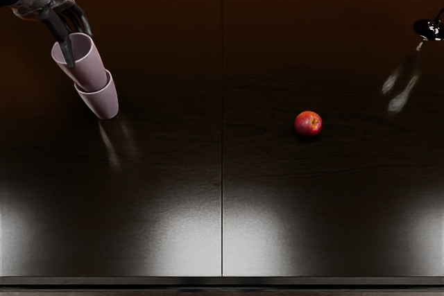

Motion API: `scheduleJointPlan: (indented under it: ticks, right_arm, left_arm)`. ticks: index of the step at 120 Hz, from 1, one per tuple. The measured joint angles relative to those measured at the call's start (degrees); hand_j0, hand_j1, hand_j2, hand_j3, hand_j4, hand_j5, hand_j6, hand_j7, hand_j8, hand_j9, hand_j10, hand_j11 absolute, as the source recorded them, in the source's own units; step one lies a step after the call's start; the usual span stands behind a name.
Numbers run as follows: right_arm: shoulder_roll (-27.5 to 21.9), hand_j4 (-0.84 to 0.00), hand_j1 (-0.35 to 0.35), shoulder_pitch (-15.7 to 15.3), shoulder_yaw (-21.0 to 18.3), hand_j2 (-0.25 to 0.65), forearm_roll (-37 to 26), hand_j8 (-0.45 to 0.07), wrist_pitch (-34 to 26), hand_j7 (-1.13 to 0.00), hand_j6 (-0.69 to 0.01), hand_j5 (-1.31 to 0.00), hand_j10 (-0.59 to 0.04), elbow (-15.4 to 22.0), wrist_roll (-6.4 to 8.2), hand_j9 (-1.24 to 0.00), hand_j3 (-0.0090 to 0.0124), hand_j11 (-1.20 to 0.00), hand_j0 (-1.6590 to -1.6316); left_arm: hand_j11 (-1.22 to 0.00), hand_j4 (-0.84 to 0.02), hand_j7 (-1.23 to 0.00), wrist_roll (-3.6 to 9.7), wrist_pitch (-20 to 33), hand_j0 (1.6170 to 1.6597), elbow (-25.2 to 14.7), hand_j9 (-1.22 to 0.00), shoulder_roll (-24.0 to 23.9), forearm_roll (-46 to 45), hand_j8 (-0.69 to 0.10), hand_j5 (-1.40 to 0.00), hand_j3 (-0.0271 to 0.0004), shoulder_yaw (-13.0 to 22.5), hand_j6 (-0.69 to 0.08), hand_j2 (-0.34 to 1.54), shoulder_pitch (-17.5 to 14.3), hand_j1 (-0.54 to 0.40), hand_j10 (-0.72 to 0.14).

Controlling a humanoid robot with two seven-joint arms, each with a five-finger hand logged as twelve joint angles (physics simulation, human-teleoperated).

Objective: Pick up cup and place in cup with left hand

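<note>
Two pale mauve cups stand at the upper left in the head view. The upper cup (87, 71) has its lower end inside the mouth of the lower cup (103, 99), and both look slanted in this view. My left hand (75, 41) reaches in from the top left corner and is shut on the upper cup at its rim. One dark finger (67, 50) lies across the cup's opening, while other fingers are at the far side of the rim. How deep the upper cup sits is hidden by the lower cup's wall.
A red apple (308, 123) lies right of the table's centre seam. At the upper right edge is a shiny black object (429, 30), partly cut off by the frame. The dark table (222, 171) ends at a front edge near the bottom of the picture.
</note>
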Motion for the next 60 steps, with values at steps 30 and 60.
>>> scheduleJointPlan:
  ticks: [30, 60]
  right_arm:
    - [0.0, 0.0, -0.349, 0.0, 0.0, 0.0, 0.0, -0.001, 0.0, 0.0, -0.001, 0.0, 0.0, 0.0, 0.0, 0.0, 0.0, 0.0, -1.6581]
    - [0.0, 0.0, -0.349, 0.0, 0.0, 0.0, 0.0, -0.001, 0.1, 0.0, -0.001, 0.0, 0.0, 0.0, 0.0, 0.0, 0.0, 0.0, -1.6581]
  left_arm:
    - [-0.82, -0.501, -0.85, -0.02, 3.1, 1.6534, 0.8, -0.85, -1.4, 0.2, -0.288, -0.86, 0.0001, -0.2, -0.306, 0.52, 1.2, -0.167, -0.438]
    - [-0.34, -0.225, -0.35, -0.04, 7.2, 1.6567, 2.5, -0.35, -1.4, 0.3, -0.163, -0.35, 0.0, -0.6, -0.168, 0.16, 1.6, 0.106, -0.207]
